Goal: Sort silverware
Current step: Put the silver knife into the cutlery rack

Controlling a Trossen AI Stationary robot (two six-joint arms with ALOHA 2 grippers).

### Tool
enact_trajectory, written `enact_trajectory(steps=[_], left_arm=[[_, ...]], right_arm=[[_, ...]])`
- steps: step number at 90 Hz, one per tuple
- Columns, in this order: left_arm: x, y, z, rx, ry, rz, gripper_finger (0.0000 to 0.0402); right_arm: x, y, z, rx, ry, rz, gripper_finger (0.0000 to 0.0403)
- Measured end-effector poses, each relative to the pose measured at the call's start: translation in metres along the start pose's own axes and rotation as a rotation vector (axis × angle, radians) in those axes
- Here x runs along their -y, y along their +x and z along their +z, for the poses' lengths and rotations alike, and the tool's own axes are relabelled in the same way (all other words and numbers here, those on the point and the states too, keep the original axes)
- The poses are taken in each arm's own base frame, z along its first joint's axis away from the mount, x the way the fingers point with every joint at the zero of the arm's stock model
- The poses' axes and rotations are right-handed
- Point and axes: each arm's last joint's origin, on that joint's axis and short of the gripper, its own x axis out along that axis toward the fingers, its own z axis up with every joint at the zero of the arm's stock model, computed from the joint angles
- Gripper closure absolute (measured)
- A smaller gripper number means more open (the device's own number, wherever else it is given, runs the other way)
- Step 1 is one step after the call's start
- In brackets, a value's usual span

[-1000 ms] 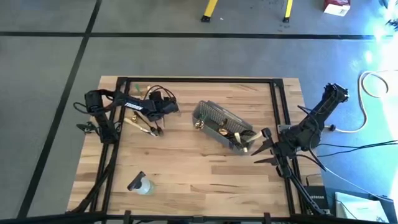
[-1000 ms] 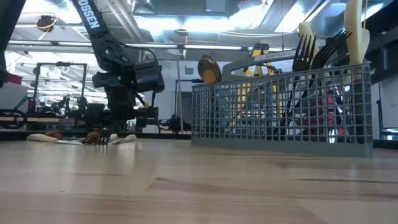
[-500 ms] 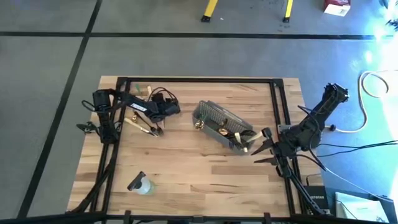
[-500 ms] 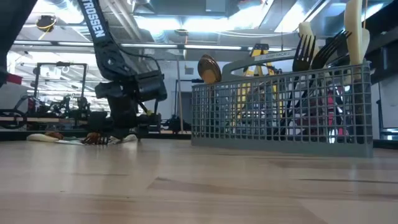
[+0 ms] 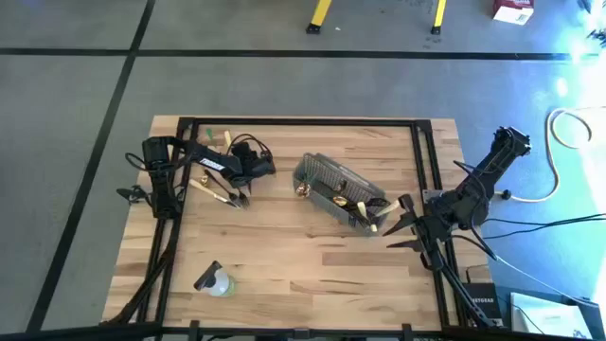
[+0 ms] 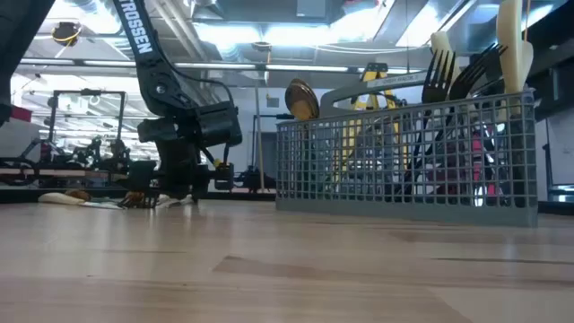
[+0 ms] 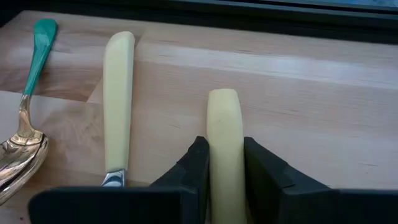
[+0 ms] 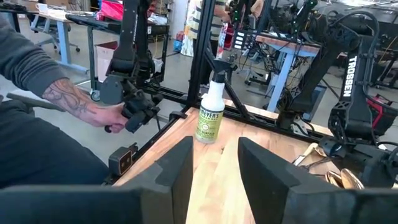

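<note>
Left gripper (image 7: 225, 171) fingers pinch a pale-yellow utensil handle (image 7: 224, 143) near the wooden desk (image 5: 284, 256) edge, left of the grey wire-mesh basket (image 5: 341, 194). Only its wrist view shows this. Right gripper (image 5: 402, 225), fingers spread, waits beside the basket.

The high view looks straight down on the whole table (image 5: 284, 256). The low view sits at tabletop height, close to the mesh basket (image 6: 408, 161), which the high view shows at about 3 o'clock of centre. Each wrist view looks forward, the left very near the wood, the right across to the spray bottle (image 8: 211, 112).
</note>
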Motion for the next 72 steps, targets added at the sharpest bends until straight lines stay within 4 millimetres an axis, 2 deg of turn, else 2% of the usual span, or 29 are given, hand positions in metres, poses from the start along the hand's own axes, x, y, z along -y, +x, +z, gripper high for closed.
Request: enact_trajectory(steps=[18,37,53,72], left_arm=[[0.001,-0.012,-0.001,-0.012,0.039,-0.035,0.0345],[0.007,-0.044,0.016,-0.018,0.03,-0.171,0.0345],[0.007,-0.09,0.04,0.097,0.05,-0.307,0.0345],[0.006,-0.161,0.08,0.299,-0.043,-0.555,0.0345]], right_arm=[[0.0,0.0,0.0,0.001,0.014,0.0,0.0292],[0.0,0.0,0.002,0.019,0.024,-0.012,0.0292],[0.007,-0.002,0.013,0.107,0.011,-0.193,0.0292],[0.012,-0.004,0.022,0.155,-0.067,-0.333,0.0292]])
